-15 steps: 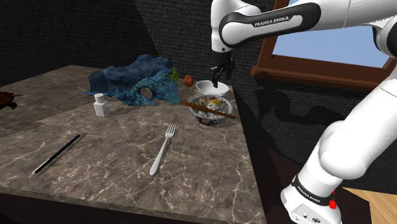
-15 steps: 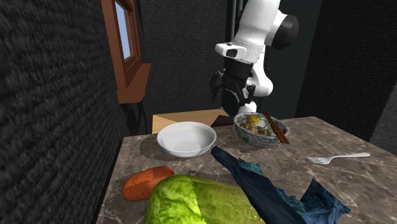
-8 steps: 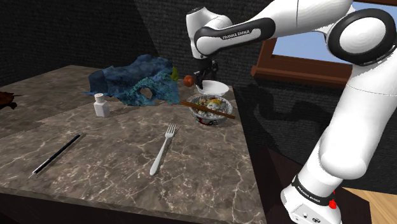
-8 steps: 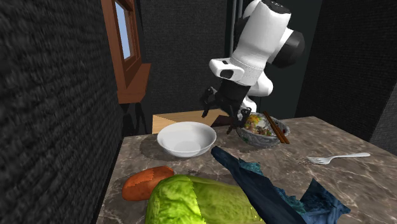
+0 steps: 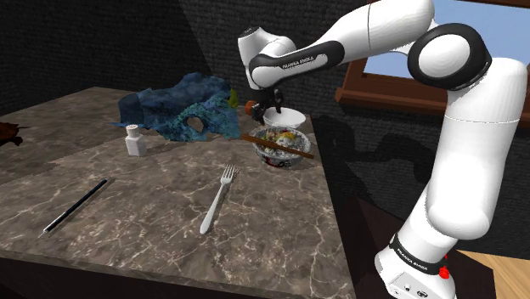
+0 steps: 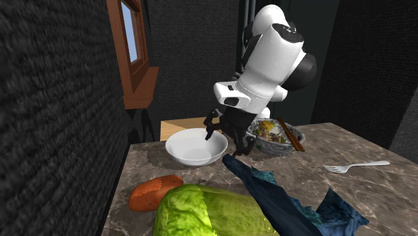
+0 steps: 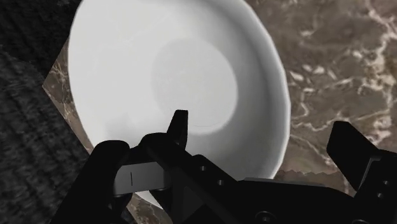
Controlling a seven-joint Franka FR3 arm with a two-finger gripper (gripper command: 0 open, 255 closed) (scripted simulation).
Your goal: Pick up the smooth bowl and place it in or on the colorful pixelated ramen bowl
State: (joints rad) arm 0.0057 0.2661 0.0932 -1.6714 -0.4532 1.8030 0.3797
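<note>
The smooth white bowl (image 6: 194, 149) stands near the table's corner by the window wall, upright and empty. Just beside it is the pixelated ramen bowl (image 6: 270, 139) with chopsticks across its top. My black gripper (image 6: 226, 137) hangs open low over the white bowl's rim on the side nearest the ramen bowl. In the wrist view one finger (image 7: 180, 129) is over the inside of the white bowl (image 7: 172, 76) and the other finger (image 7: 356, 151) is outside over the marble, neither touching it. In the shoulder view the gripper (image 5: 273, 106) is at the white bowl (image 5: 287, 116), behind the ramen bowl (image 5: 280, 145).
On the marble table (image 5: 153, 183) lie a fork (image 5: 218, 198), a dark pen (image 5: 75, 206), a white shaker (image 5: 134, 140) and a crumpled blue cloth (image 5: 183, 110). A lettuce (image 6: 207, 211) and a red-orange food item (image 6: 154, 191) sit close to the white bowl. The table edge and a dark wall border the bowl.
The arm has swung from above the ramen bowl over to the white bowl and come down to its rim. The fingers stayed open. No object has moved.
</note>
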